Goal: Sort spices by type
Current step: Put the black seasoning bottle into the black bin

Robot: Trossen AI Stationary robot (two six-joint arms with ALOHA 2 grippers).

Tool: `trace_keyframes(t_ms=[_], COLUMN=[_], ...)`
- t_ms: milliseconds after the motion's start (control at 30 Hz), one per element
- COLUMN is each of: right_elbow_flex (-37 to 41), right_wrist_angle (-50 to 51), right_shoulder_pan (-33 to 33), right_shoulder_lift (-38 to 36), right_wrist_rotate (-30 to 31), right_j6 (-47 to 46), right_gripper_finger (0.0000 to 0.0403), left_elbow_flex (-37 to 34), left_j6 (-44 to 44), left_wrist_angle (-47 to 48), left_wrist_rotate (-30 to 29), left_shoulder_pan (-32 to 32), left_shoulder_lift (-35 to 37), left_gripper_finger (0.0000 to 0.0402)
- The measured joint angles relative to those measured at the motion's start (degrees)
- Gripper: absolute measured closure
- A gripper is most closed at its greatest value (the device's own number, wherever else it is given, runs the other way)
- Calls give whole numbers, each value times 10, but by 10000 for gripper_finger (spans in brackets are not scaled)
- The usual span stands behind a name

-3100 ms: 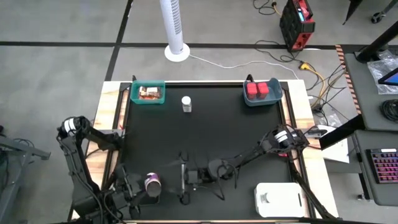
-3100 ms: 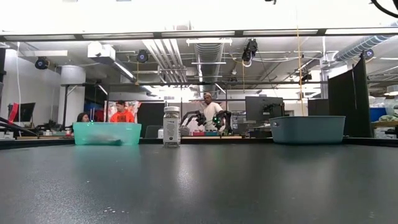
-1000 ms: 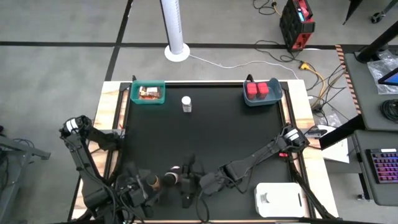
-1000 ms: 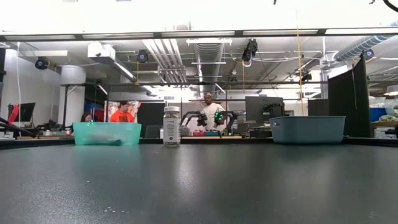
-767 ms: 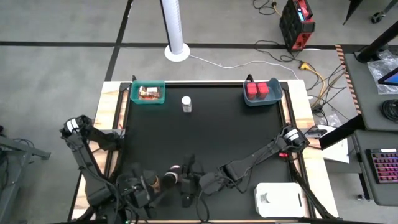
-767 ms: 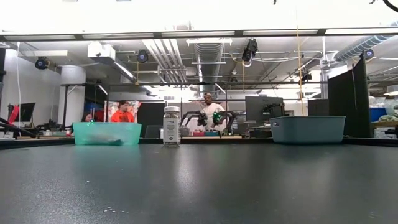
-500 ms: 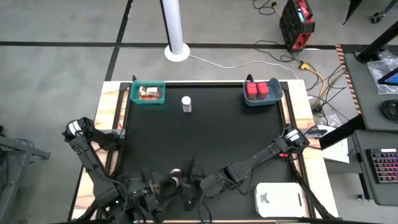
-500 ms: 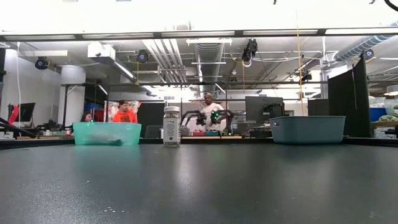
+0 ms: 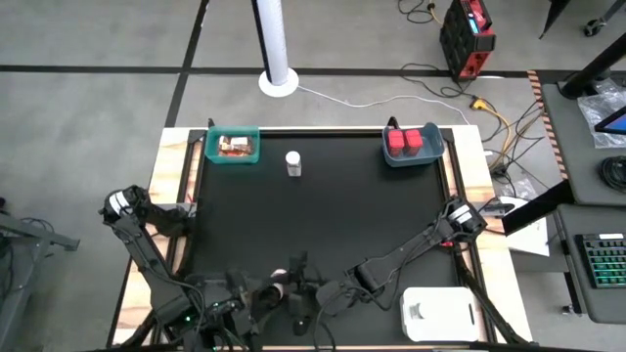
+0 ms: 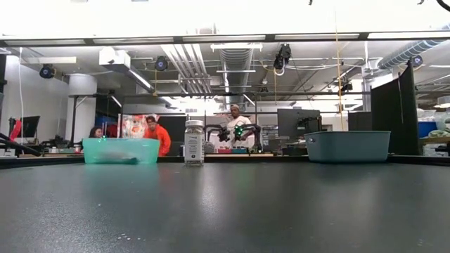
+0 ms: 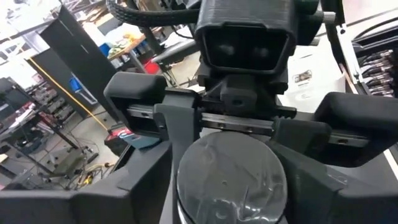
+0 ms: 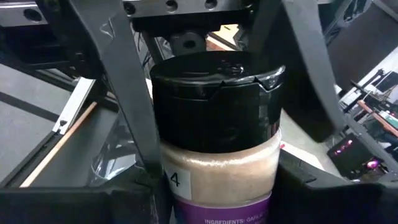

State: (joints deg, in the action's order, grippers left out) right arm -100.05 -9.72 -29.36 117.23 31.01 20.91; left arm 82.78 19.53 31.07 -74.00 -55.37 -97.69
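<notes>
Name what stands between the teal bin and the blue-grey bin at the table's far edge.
A white-capped bottle, nearer the teal bin than the blue-grey bin; the high view shows it.

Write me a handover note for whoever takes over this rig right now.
Left gripper: at the near table edge, shut on the jar, which has a black cap and a purple label.
Right gripper: facing the left one, right at the same jar; this looks like a handover.
Done: packets are in the teal bin, and two red boxes are in the blue-grey bin.
Left: the jar has to be placed. The bottle stands loose between the bins. The white tray at the near right looks unused.
</notes>
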Motion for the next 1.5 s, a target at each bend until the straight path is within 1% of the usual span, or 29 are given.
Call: trace_keyframes(t_ms=[233,267,333,433,633,667,733,833,900,967,1000,1033,1067,1167,1267,1433,1500], right_elbow_flex=[0,0,0,-1,-1,-1,-1,-1,-1,-1,-1,-1,-1,-1,0,4,17], right_wrist_angle=[0,0,4,26,52,62,94,152,181,206,211,217,223,232,233,228,213], right_shoulder_pan=[0,0,0,0,-2,-3,-3,-3,-3,-4,-5,-6,-7,-10,-15,-25,-25], right_shoulder_lift=[0,0,0,0,0,-1,-8,-20,-25,-27,-27,-27,-27,-27,-27,-27,-28], right_wrist_rotate=[1,1,1,0,0,0,0,0,2,6,6,6,6,7,7,34,35], right_j6=[0,-1,-15,-47,-97,-109,-144,-205,-236,-248,-250,-254,-255,-259,-264,-265,-265], right_gripper_finger=[236,234,222,187,91,78,54,34,30,29,29,29,28,28,28,28,28], left_elbow_flex=[0,0,0,-1,6,9,21,56,77,93,98,101,102,101,101,85,78], left_j6=[-3,-5,-6,4,31,49,123,308,429,511,535,549,556,574,604,690,715], left_wrist_angle=[2,1,0,0,6,17,70,211,315,403,434,461,481,516,529,544,545], left_wrist_rotate=[2,1,-1,5,-3,-3,-3,24,67,142,176,196,201,204,206,207,207], left_shoulder_pan=[0,0,0,0,-6,-8,-15,-28,-38,-45,-50,-56,-62,-85,-111,-147,-156], left_shoulder_lift=[0,-1,-3,-3,-1,0,2,9,9,2,0,-2,-2,-1,2,3,3], left_gripper_finger=[210,218,220,220,220,220,220,220,220,220,220,220,220,220,220,220,220])
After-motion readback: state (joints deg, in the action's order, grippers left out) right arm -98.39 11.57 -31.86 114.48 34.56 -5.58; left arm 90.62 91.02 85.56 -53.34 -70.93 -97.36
